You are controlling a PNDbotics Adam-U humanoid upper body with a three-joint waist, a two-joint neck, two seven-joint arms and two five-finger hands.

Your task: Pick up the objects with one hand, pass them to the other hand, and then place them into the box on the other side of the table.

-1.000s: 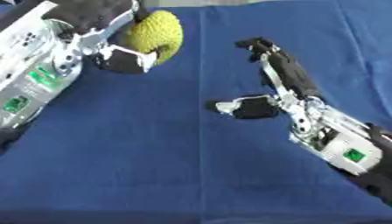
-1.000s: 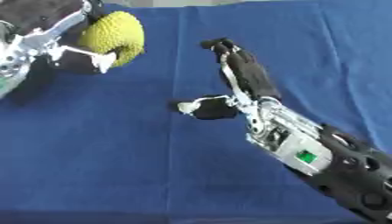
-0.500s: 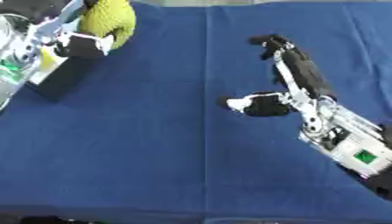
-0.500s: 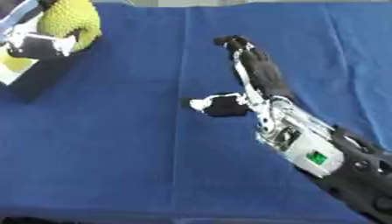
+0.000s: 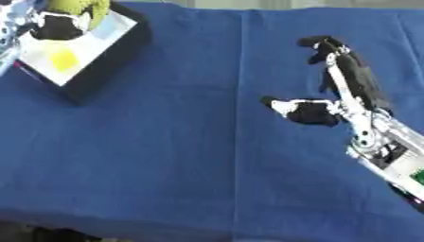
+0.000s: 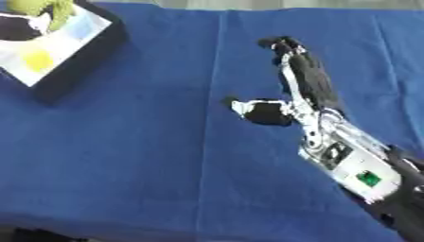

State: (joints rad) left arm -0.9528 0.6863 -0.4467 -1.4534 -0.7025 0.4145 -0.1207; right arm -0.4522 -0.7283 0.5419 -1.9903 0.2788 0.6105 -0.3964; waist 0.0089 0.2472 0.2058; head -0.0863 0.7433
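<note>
So the yellow-green ball [image 5: 79,9] is up in the far left corner, right over the box [image 5: 99,61], and it's in my left hand [image 5: 58,26]. My fingers are curled around it from the near side, with the dark thumb part sitting in front of it. Only the lower part of the ball shows, since the top edge of the view cuts it off, but it's not touching the inside of the box, just hanging above it.

The box is black-walled with a white floor, turned at an angle on the tabletop [image 5: 165,165], and there's a yellow patch [image 5: 65,59] lying on that floor near the middle, plus a faint pale blue spot toward the far side. I can't really make out what either one is.

My right hand [image 6: 286,101] is over on the right, well apart from the box, holding nothing. Fingers [image 6: 290,56] curved, with their tips pointing left, thumb sticking out sideways to the left. Wide open, basically. The forearm behind it runs off to the near right corner, silver with a little green bit on it.

The tabletop's got a blue cloth on it with a crease running near to far down the middle.
</note>
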